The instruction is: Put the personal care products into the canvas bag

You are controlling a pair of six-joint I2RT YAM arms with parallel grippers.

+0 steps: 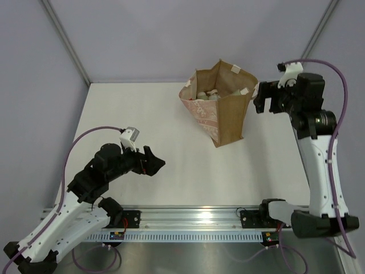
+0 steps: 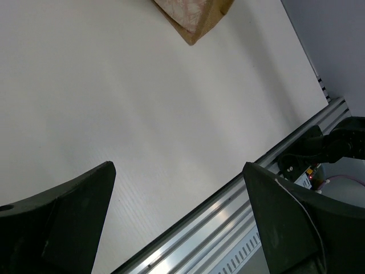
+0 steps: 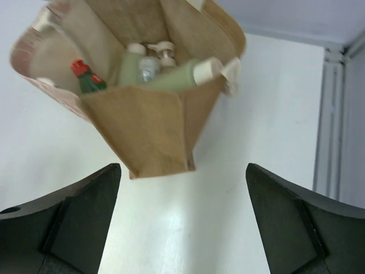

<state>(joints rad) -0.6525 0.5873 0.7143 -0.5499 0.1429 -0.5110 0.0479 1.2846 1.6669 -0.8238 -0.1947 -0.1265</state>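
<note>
Upright canvas bag (image 1: 219, 108) on table (image 1: 142, 114) holds products: green red-capped bottle (image 3: 86, 79), pump bottle (image 3: 165, 54) visible. Both wide open, empty: left gripper (image 1: 153, 162) low, right gripper (image 1: 262, 98) beside bag. Packing seems finished; next, arms retreat.

Bright even light, soft shadows, right-wrist view blurred.

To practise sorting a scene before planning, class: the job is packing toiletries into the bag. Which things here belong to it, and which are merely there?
Belongs to the job:
canvas bag
green bottle with red cap, pump bottle and pale bottle, all inside it

Merely there:
table
metal rail
</note>
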